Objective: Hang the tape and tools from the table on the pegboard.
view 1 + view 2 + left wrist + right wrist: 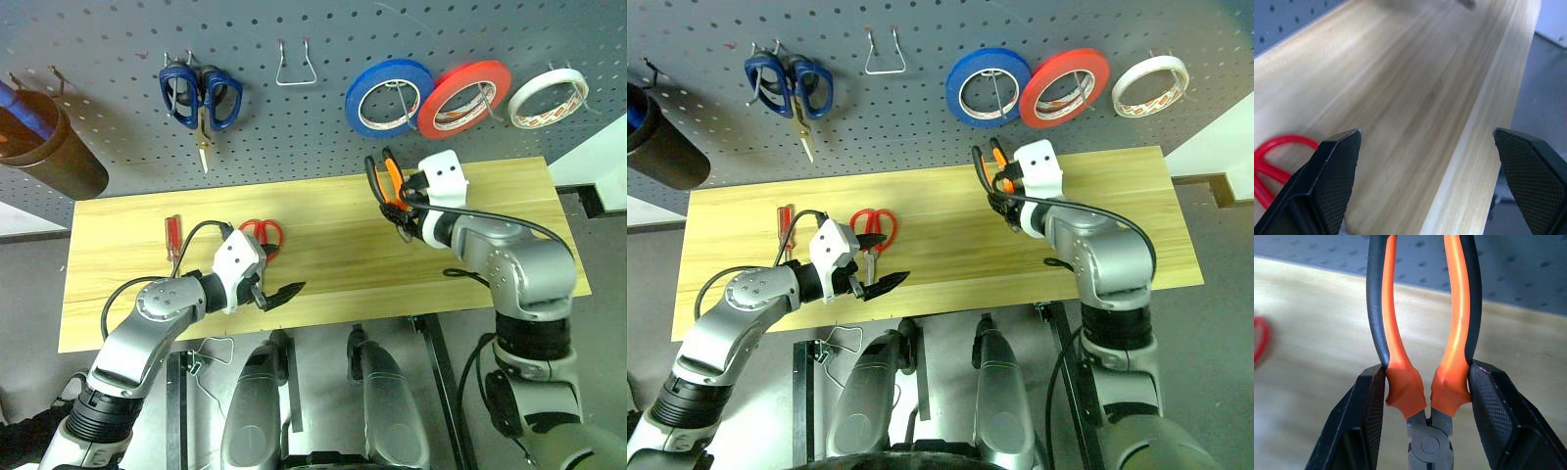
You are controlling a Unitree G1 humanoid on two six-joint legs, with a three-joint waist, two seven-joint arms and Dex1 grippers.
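Observation:
My right gripper (1427,401) is shut on the orange-and-black pliers (1422,333), just above their hinge, and holds them off the table with the handles pointing up toward the pegboard (294,117). Seen from the head, the pliers (390,184) hang over the back right of the table (323,255). Low over the table's front left, my left gripper (277,294) stands open and holds nothing. The red-handled scissors (260,233) lie just behind it, and the red screwdriver (172,235) lies further left. The whitish tape (549,98) hangs on a hook at the pegboard's right.
On the pegboard hang blue-handled scissors (201,96), an empty wire hook (295,67), a blue roll (389,96) and a red roll (463,96). A dark brown cup (49,147) is mounted at the far left.

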